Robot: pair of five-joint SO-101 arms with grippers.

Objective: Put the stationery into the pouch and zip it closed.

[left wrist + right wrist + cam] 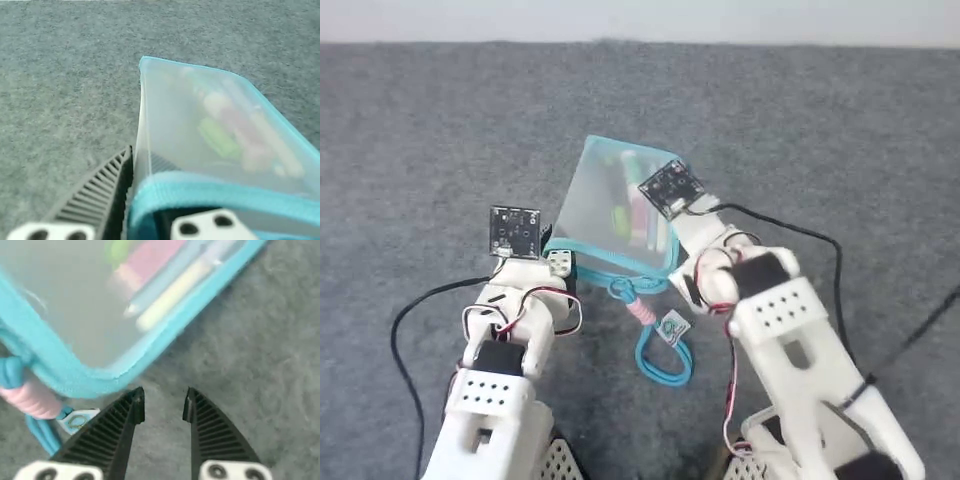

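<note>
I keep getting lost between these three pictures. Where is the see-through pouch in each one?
High view: the pouch sits mid-picture.
Left wrist view: close up, its corner in the left gripper.
Right wrist view: just beyond the open right gripper.
Shared landmark: its teal edging.

White arms [790, 320] with black cables [405, 330], ribbed black gripper fingers [115, 425], square camera boards [515, 230].

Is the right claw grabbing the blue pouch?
No, the right gripper stands open over the grey carpet beside the pouch, with nothing between its jaws.
</note>
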